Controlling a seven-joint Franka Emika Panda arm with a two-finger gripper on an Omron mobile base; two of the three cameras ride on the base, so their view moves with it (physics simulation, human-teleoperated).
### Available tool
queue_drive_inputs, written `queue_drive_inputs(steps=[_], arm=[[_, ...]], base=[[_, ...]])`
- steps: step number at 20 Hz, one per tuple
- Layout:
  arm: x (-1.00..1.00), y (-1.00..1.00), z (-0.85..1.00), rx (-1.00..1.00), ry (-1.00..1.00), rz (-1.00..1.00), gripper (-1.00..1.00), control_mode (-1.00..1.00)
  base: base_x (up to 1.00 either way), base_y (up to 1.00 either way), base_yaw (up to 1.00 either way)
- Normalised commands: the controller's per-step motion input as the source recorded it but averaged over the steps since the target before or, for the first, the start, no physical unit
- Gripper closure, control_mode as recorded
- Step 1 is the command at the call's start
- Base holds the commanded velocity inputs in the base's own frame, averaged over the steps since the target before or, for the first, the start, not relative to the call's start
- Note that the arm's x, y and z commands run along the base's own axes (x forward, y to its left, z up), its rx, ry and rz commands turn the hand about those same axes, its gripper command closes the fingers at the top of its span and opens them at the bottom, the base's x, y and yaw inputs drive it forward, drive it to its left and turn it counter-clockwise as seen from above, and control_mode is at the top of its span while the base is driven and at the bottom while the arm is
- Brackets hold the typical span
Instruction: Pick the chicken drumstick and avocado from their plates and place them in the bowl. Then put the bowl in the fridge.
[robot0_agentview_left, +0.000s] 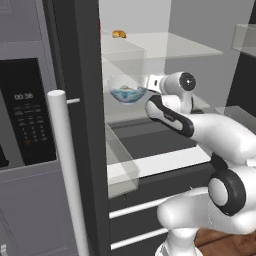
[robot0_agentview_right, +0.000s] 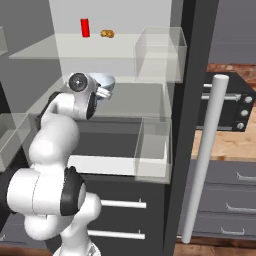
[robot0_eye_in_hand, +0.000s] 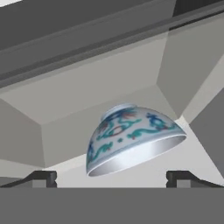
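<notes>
The pale bowl with blue-green painting stands on a glass shelf inside the open fridge. Small brownish and green shapes show inside the bowl, too small to name as the drumstick or the avocado. My gripper is in front of the bowl, level with its rim. In the hand view the bowl appears upside down just beyond my gripper; the fingertips stand wide apart and nothing is between them. From the right, the bowl sits behind my gripper. The plates are out of view.
A small golden-brown item and a red can sit on the top shelf. Clear door bins hang on the open door beside a long silver handle. A black oven panel is at the left; a white drawer front lies below the shelf.
</notes>
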Motion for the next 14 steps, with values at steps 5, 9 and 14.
queue_drive_inputs(steps=[5, 9, 14], arm=[[-0.63, 0.0, 0.45, 0.01, 0.01, 0.0, -1.0, -1.0], [-0.67, 0.0, 0.31, 0.0, 0.03, -0.05, -1.0, -1.0], [-0.75, 0.0, 0.14, 0.0, 0.08, -0.12, -1.0, -1.0]], base=[[0.0, 0.0, 0.0], [0.0, 0.0, 0.0], [0.0, 0.0, 0.0]])
